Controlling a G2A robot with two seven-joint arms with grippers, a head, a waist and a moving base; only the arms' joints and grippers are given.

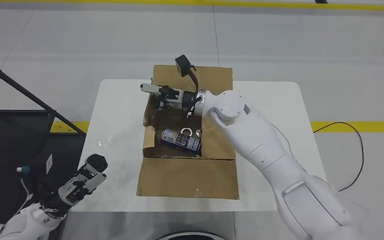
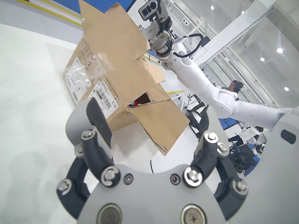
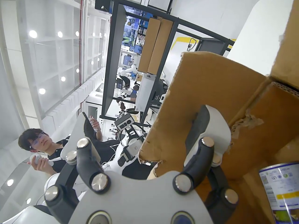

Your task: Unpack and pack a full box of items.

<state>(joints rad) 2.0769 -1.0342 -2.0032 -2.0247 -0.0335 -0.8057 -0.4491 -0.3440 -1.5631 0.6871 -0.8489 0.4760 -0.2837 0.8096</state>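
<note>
Right claw (image 3: pixel 145 114) spread astride box flap (image 3: pixel 205 80) edge

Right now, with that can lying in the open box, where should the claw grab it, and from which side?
Probably take the can across the middle of its round body, from straight above. It lies on its side on the floor of the box, whose walls block any sideways approach.
</note>
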